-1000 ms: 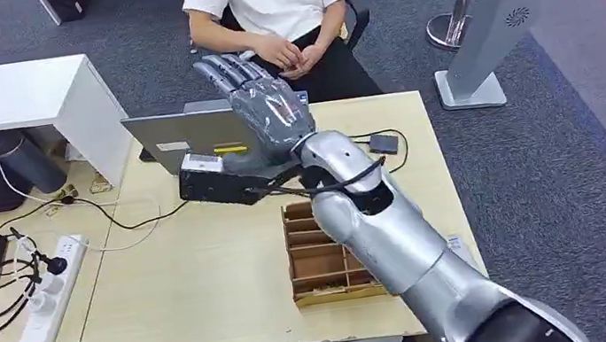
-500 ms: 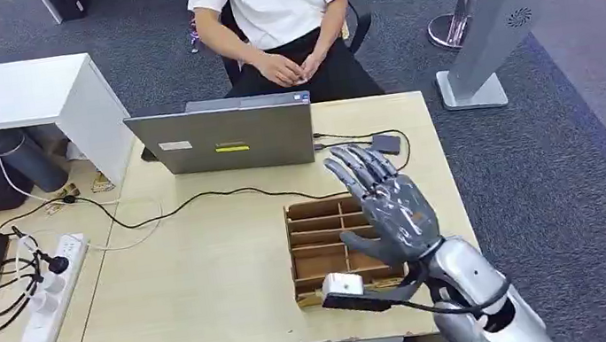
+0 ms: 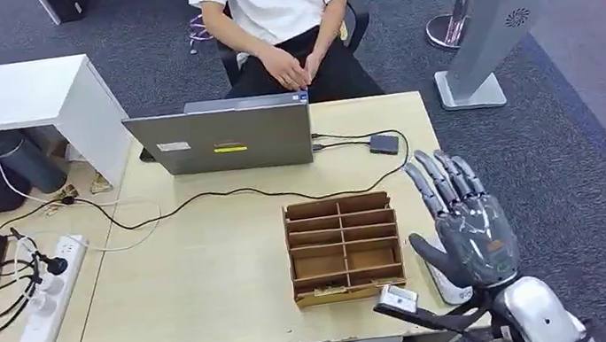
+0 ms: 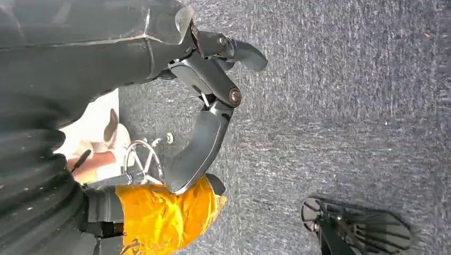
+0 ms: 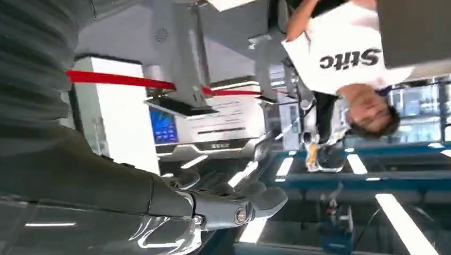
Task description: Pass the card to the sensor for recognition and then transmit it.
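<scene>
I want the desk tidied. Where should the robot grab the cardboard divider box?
Probably grip the box by its right wall, from above with the right hand: the top is open, that wall faces the hand, inner dividers look thin.

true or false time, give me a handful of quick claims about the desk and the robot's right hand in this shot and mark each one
1. The right hand holds a card. False: its fingers are spread and hold nothing.
2. The laptop stands open at the far edge of the desk, in front of the seated person. True.
3. The cardboard organizer lies left of the power strip. False: it lies to the right, near the right hand.
4. A black cable runs across the desk between laptop and organizer. True.
5. The person is typing on the laptop. False: their hands rest together in their lap.
</scene>
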Robot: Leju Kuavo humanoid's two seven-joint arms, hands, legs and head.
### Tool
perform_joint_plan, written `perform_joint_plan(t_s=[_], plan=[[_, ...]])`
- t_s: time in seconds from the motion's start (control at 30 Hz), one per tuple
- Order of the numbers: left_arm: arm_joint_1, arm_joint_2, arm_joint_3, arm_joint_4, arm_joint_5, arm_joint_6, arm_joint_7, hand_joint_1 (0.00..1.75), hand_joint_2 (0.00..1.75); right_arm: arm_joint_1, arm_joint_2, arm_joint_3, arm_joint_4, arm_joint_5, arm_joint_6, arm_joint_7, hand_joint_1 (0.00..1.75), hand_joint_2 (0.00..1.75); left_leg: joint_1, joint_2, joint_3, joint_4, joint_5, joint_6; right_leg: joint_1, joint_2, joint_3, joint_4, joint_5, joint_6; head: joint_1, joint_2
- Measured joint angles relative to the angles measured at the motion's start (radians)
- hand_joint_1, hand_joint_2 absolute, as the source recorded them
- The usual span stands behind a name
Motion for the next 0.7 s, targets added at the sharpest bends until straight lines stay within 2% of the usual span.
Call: perform_joint_plan(t_s=[0.1, 0.27, 0.43, 0.7], plan=[[0.000, -0.006, 0.004, -0.013, -0.001, -0.001, 0.000, 0.00, 1.75, 0.009, -0.024, 0.015, -0.013, -0.080, 0.085, -0.032, 0.00, 1.75, 0.000, 0.000, 0.000, 0.000, 0.000, 0.000, 0.000, 0.000, 0.000, 0.000, 0.000, 0.000, 0.000, 0.000], [-0.001, -0.010, 0.026, -0.044, 0.006, -0.013, 0.012, 0.00, 1.75, 0.010, -0.100, 0.049, 0.005, -0.188, 0.293, 0.006, 0.00, 1.75, 0.000, -0.001, -0.001, 0.000, 0.000, 0.000, 0.000, -0.001, 0.000, 0.000, 0.000, 0.000, 0.000, 0.000], [-0.001, -0.012, 0.043, -0.072, 0.006, -0.023, 0.018, 0.00, 1.75, 0.006, -0.162, 0.074, 0.032, -0.252, 0.323, -0.005, 0.00, 1.75, 0.000, 0.000, 0.000, 0.000, 0.000, 0.000, 0.000, -0.001, 0.000, 0.000, 0.000, 0.000, 0.000, 0.000], [-0.002, -0.019, 0.051, -0.093, 0.006, -0.018, 0.018, 0.00, 1.75, 0.002, -0.203, 0.103, 0.040, -0.284, 0.332, -0.009, 0.00, 1.75, 0.000, 0.000, 0.000, 0.000, 0.000, 0.000, 0.000, -0.001, 0.000, 0.000, 0.000, 0.000, 0.000, 0.000]])
